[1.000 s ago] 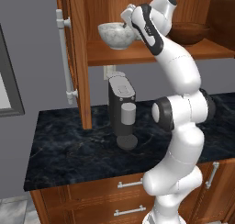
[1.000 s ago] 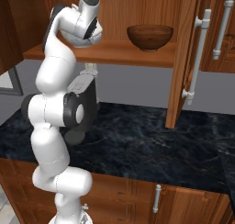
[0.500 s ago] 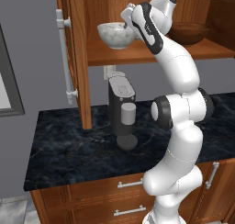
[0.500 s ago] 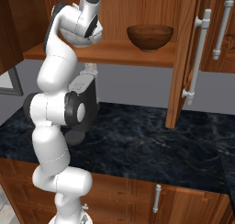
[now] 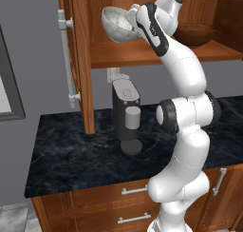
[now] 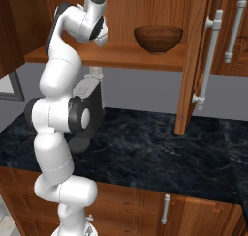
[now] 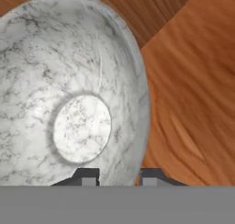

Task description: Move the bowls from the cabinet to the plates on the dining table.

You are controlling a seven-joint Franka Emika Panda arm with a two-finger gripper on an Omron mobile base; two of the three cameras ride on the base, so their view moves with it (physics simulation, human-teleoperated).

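Observation:
The white-grey marbled bowl (image 5: 115, 24) hangs tilted just above the left end of the cabinet shelf (image 5: 142, 53), its hollow turned toward the hand. My gripper (image 5: 131, 24) is shut on its right rim. In the hand view the marbled bowl (image 7: 73, 103) is close up, with its rim running down between the two fingertips of the gripper (image 7: 119, 177). The glossy reddish-brown bowl (image 5: 194, 33) stands upright on the shelf to the right, seen too as the brown bowl (image 6: 158, 38) from the other side. The plates and the dining table are out of view.
The cabinet's open doors (image 5: 78, 60) (image 6: 196, 61) flank the shelf, with long silver handles. A dark coffee machine (image 5: 126, 114) stands on the black marble counter (image 5: 71, 155) below the shelf. Drawers with short handles (image 5: 135, 190) run under the counter.
The jaws have closed on the marbled bowl's rim. The bowl, which sat upright on the shelf, is now tipped on its side and slightly raised.

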